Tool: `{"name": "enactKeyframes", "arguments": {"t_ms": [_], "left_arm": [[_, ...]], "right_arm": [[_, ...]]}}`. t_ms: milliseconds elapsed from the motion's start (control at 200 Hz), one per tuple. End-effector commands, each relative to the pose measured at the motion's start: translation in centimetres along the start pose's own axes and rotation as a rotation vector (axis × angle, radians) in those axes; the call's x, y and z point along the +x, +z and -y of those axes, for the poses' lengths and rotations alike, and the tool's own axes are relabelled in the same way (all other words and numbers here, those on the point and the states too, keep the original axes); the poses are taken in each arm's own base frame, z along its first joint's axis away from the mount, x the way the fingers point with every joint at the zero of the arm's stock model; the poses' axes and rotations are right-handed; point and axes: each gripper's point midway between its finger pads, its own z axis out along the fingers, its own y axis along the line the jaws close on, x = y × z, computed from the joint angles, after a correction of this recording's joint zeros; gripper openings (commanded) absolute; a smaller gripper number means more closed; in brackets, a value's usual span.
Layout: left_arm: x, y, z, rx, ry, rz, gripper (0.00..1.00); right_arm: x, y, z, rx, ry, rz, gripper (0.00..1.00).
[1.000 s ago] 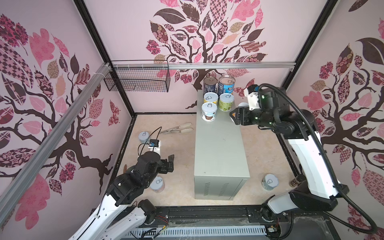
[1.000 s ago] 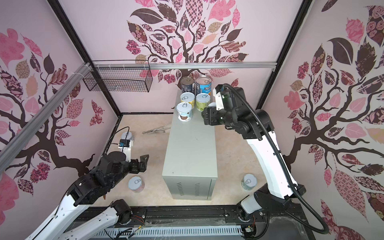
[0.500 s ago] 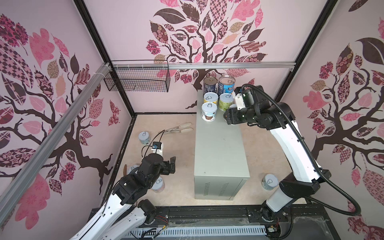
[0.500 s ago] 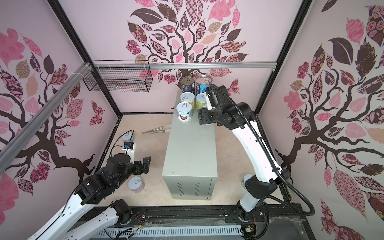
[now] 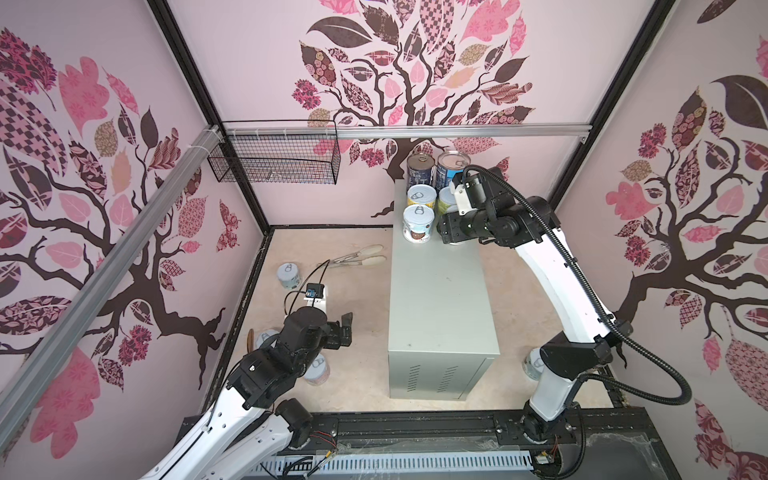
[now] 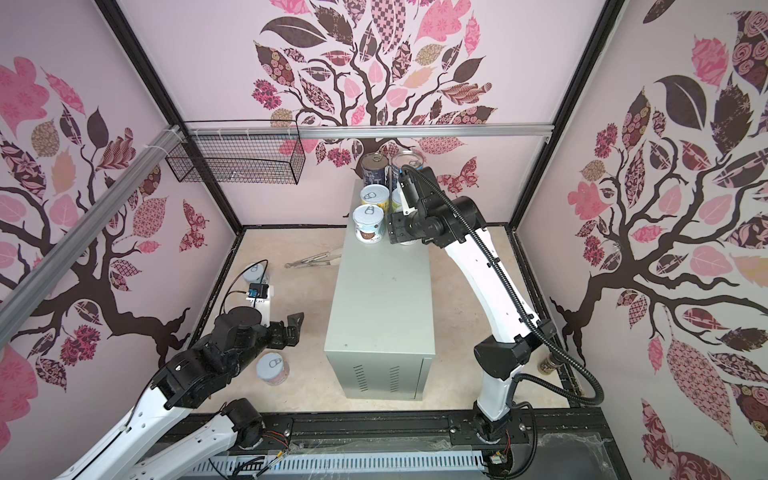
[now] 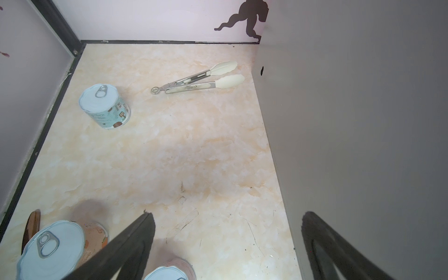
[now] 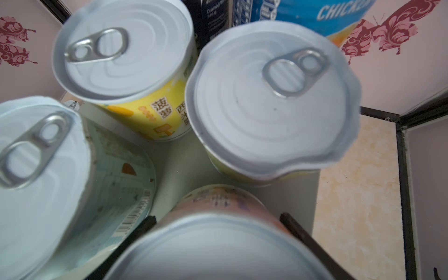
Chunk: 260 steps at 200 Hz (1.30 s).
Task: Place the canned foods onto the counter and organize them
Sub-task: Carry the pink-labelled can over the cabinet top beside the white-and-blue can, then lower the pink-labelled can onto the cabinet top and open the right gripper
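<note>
Black fingers [image 8: 303,235] of the right gripper [image 8: 218,219] are pinching a short peach-labelled tin with a pale lid [image 8: 218,244] over the far end of the pale grey-green metal box counter [image 5: 440,299], upper centre in both top views, just beside a short teal-labelled tin [image 5: 418,224]. At lower left, the left gripper [image 7: 228,215] is hanging over the beige marbled floor [image 7: 194,145], its fingers spread wide and holding nothing.

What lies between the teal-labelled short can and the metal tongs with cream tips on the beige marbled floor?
Nothing: only bare beige marbled floor separates the teal-labelled short can from the metal tongs; the left wrist view shows it plainly.
</note>
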Motion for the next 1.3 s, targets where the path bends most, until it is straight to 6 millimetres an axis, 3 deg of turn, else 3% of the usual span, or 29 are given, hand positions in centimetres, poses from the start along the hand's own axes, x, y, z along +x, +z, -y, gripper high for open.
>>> {"name": "enactKeyframes", "arguments": {"t_ms": [0,305,550,705,855,950,1170,1295], "left_arm": [[0.4,0.5,0.2,0.011,0.005,-0.003,0.98],[0.5,0.5,0.0,0.007,0.001,-0.004,0.98],[0.5,0.5,-0.1,0.002,0.001,-0.005,0.98],[0.6,0.6,-0.2,-0.003,0.002,-0.006,0.98],[0.5,0.6,-0.4,-0.011,0.001,-0.005,0.98],[0.7,0.7,-0.4,-0.018,0.004,-0.011,0.98],[0.3,0.2,-0.7,-0.026,0.002,0.000,0.98],[-0.4,-0.8,-0.1,0.047,-0.007,0.051,0.98]], "right_arm": [[-1.6,-0.1,0.1,0.011,-0.006,0.053,0.68],[-1.6,1.3,-0.2,0.012,-0.010,0.037,0.79],[-2.4,-0.3,0.3,0.029,-0.004,0.078,0.88],[-3.3,-2.1,0.4,0.013,0.009,0.143,0.91],[-4.2,-5.2,0.4,-0.024,0.022,0.225,1.00],[-4.3,-7.2,0.7,-0.033,0.024,0.264,1.00],[-2.9,-10.8,1.5,-0.050,0.035,0.322,0.99],[-1.1,-11.8,1.9,-0.062,0.045,0.349,0.88]]}}
